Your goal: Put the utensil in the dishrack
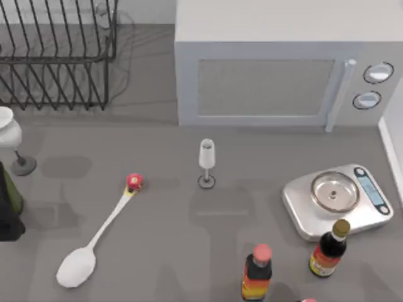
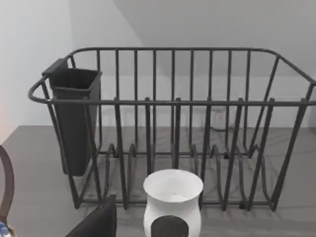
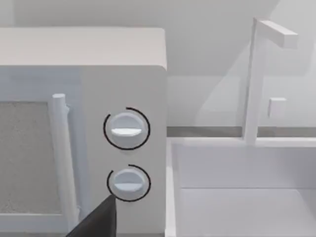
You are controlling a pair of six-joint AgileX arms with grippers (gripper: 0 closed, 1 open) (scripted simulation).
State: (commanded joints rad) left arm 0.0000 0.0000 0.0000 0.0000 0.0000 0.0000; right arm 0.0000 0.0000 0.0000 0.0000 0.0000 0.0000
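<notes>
The spoon (image 1: 101, 234) is lying flat on the grey table (image 1: 189, 220) in the lower left of the top view. Its oval bowl points toward the bottom left corner, and the red-and-yellow knob (image 1: 133, 182) sits at the upper end of the thin handle. Nothing is touching it.

The dishrack (image 1: 56, 56) is up in the top left corner of the top view, well apart from the spoon. In the left wrist view you can see the rack (image 2: 173, 103) head on, with a dark cutlery cup (image 2: 74, 118) hanging on one end of the rim and a white cup-shaped thing (image 2: 173, 197) standing on the table just in front of it.

Other stuff on the table: a white microwave (image 1: 277, 63) along the top middle, a little stemmed glass (image 1: 206, 162) in the centre, a silver kitchen scale (image 1: 337, 198) at the right, and two sauce bottles (image 1: 258, 274) along the bottom edge.

For both arms, I honestly can't tell whether the fingers are open or closed.
</notes>
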